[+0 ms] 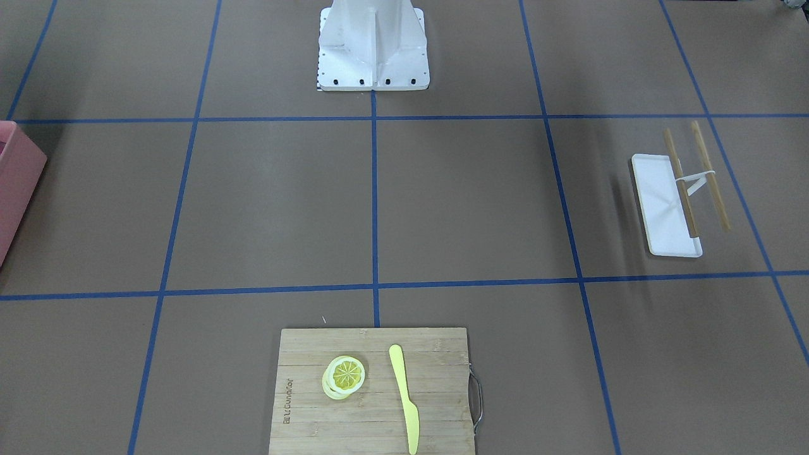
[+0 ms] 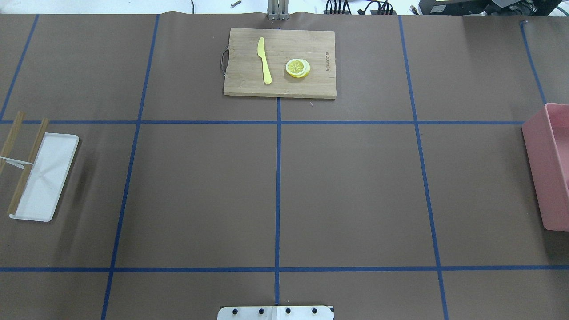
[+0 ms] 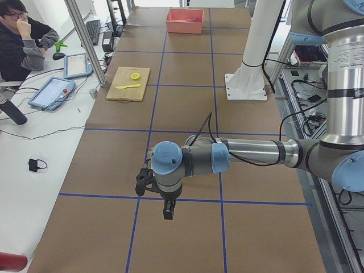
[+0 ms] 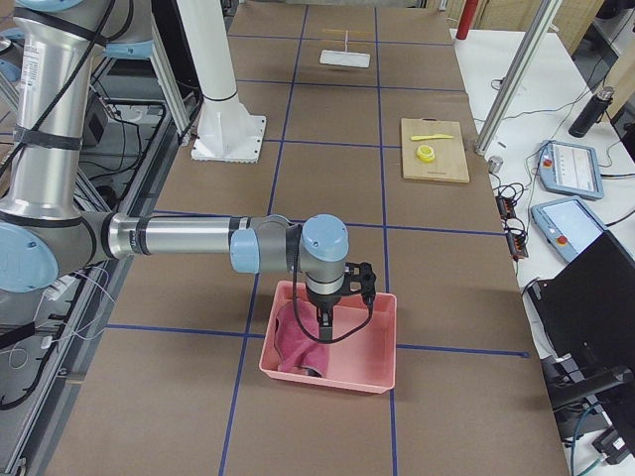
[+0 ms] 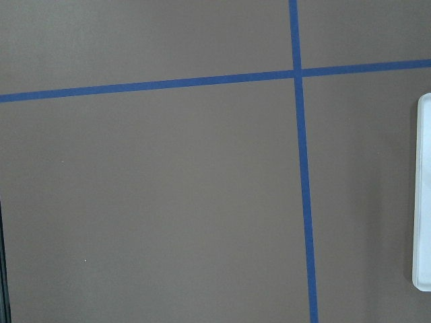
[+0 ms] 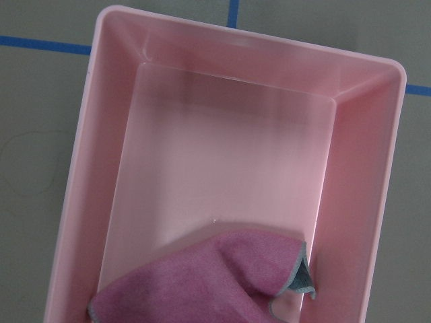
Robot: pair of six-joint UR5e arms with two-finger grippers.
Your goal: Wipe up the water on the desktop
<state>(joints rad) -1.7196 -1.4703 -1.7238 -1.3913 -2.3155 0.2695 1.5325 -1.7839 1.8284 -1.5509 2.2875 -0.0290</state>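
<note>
Desktop, a large flat matte brown surface gridded by thin blue tape lines, spreads out from the robot's white pedestal base and carries everything in the room's working area. At the end on the robot's left, the left gripper hangs over bare brown surface close to a crossing of tape lines; whether its fingers are apart or together cannot be told from the side view. Its wrist camera looks down on the tape crossing, with the edge of a small white rectangular tray at the margin. Two thin wooden sticks joined by a white band are held up above that tray by a white post. At the opposite end, the right gripper hangs inside the outline of a pink rectangular plastic bin, above a crumpled magenta cloth with grey-blue edging that lies in one end of the bin; the state of its fingers cannot be told, but they do not touch the cloth. On the operators' side sits a pale bamboo cutting board with a metal handle, bearing a yellow plastic knife and stacked lemon slices, apart from each other. A seated man in glasses is beside the table
</note>
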